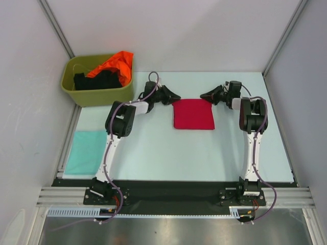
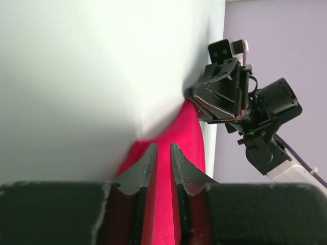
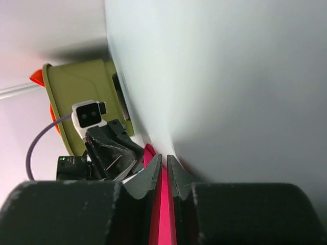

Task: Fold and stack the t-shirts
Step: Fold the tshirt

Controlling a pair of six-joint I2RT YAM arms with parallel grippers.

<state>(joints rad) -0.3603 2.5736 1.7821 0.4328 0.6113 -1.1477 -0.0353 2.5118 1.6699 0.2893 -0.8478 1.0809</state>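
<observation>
— Left gripper [image 1: 176, 96] and right gripper [image 1: 203, 95]: why both at centre-top?
— Each pinches a far corner of the red shirt [image 1: 193, 115], likely to fold it over. Teal shirt [image 1: 86, 151] lies folded lower left, starting the stack.

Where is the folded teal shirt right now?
In the top view, the teal shirt lies flat at far left, just outside the left arm, nearer the camera than the olive tub.

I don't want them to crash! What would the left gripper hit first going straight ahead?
Probably the red t-shirt right at its tips; past that, the right gripper faces it. Height above the cloth is unclear.
</observation>
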